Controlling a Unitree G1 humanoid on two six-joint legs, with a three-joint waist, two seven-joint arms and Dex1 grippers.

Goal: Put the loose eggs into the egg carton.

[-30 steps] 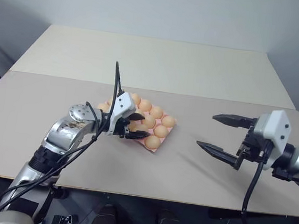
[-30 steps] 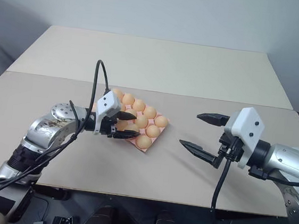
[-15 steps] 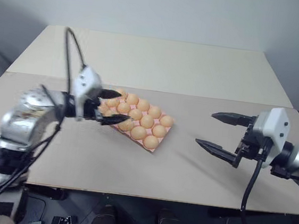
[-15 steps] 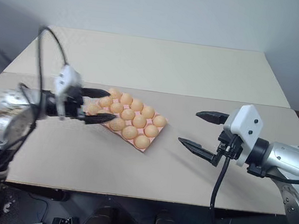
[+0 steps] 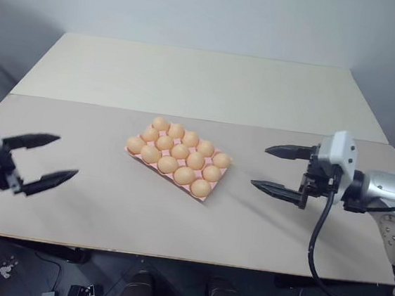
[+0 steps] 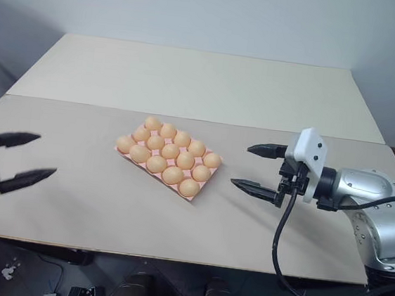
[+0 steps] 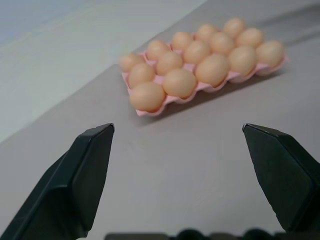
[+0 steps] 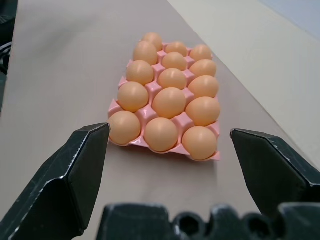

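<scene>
Pale wall behind, and a wide beige surface (image 5: 106, 209) in two panels, seam running across.

Head views: pink egg carton (image 5: 207, 196) lying at an angle mid-surface, every visible cup filled with tan eggs (image 5: 179, 151), three rows of five. No egg seen lying on the bare surface. Left pincer (image 5: 42, 156) at the left edge, well apart from the carton, two black fingers spread wide, nothing between them. Right pincer (image 5: 274, 169) to the right of the carton, near but not touching, fingers likewise spread wide and empty, tips aimed toward the carton.

Left wrist view: black fingers (image 7: 85, 170) rising at either side, held far apart, bare surface between. Carton (image 7: 155, 109) beyond them, seen along its long side, eggs (image 7: 180, 82) seated in the cups, shadow beneath the near edge.

Right wrist view: fingers (image 8: 75, 175) parted just as wide, empty. Carton (image 8: 142, 146) straight ahead, short end nearest, framed between the two tips; eggs (image 8: 170, 102) in three files running away, all sitting upright in their cups.
</scene>
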